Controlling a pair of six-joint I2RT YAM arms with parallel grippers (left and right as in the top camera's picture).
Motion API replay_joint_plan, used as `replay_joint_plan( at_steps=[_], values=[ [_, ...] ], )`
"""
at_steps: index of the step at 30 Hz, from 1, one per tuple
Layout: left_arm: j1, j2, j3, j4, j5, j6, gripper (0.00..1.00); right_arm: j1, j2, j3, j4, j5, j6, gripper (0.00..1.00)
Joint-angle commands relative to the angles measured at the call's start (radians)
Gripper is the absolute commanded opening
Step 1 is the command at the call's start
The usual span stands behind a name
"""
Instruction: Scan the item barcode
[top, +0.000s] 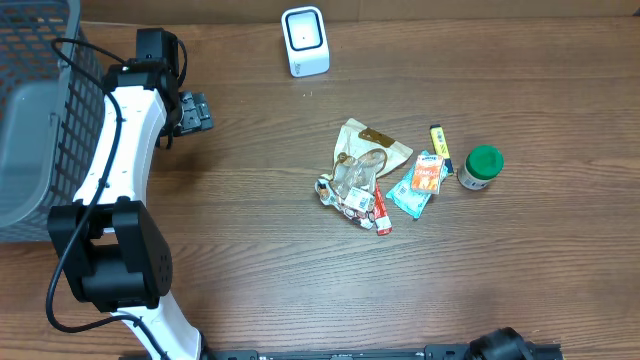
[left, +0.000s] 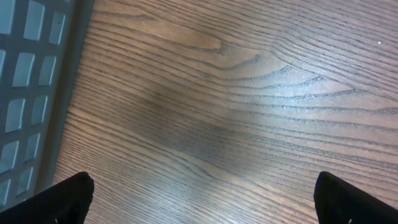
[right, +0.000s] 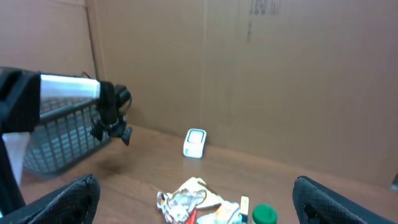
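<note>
Both jaws wide, holding nothing
The pile of items lies on the surface before the white scanner, well apart from the left jaws by the basket and from the right jaws

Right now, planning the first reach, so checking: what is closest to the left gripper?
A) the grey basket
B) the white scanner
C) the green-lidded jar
A: the grey basket sits just beside the left gripper, while the white scanner and green-lidded jar lie much farther off.
</note>
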Motion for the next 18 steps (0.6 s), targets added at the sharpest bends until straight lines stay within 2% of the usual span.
replay_joint_plan(
  at_steps=[1, 6, 9, 13, 18],
  values=[
    [-0.011, 0.000, 0.018, 0.001, -0.014, -0.003, 1.00, -0.024, -0.082, -0.173, 0.052, 0.003, 0.003, 1.00],
    [-0.011, 0.000, 0.018, 0.001, -0.014, -0.003, 1.00, -0.067, -0.218, -0.504, 0.293, -0.018, 0.007, 1.00],
    [-0.012, 0.000, 0.018, 0.001, -0.014, -0.003, 1.00, -0.091, -0.288, -0.715, 0.504, -0.046, 0.007, 1.00],
    [-0.012, 0.000, 0.018, 0.001, -0.014, -0.003, 1.00, -0.106, -0.378, -1.030, 0.866, -0.093, 0.015, 1.00],
    [-0.011, 0.000, 0.018, 0.001, -0.014, -0.003, 1.00, -0.106, -0.376, -1.347, 1.357, -0.113, 0.041, 1.00]
  ],
)
